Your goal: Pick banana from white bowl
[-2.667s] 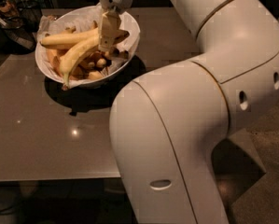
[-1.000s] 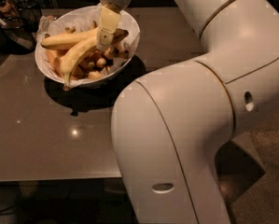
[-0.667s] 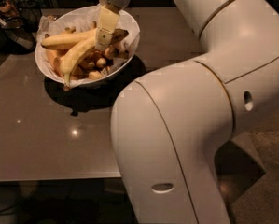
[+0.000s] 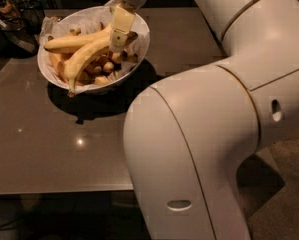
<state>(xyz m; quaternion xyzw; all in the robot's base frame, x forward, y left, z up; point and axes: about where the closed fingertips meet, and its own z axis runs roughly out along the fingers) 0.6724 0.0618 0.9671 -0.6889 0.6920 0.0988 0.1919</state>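
Observation:
The white bowl point(image 4: 139, 26) stands at the far left of the grey table, lined with crinkled paper and full of bananas. The banana point(image 4: 84, 59) is pale greenish-yellow and lies slanted, with its dark tip at the bowl's front rim. A deeper-yellow large banana point(image 4: 71, 42) lies just behind it. Small stubby bananas point(image 4: 100, 69) lie underneath. My gripper point(image 4: 120, 31) hangs down into the bowl from above. It is at the upper right ends of the two long bananas and hides them there.
My large white arm point(image 4: 204, 129) fills the right and front of the view. Dark cluttered objects point(image 4: 9, 21) stand at the table's far left, beside the bowl. The table's front edge point(image 4: 54, 190) runs along the bottom left.
My gripper has shifted slightly to the right over the bowl. The bananas and the bowl have not visibly moved.

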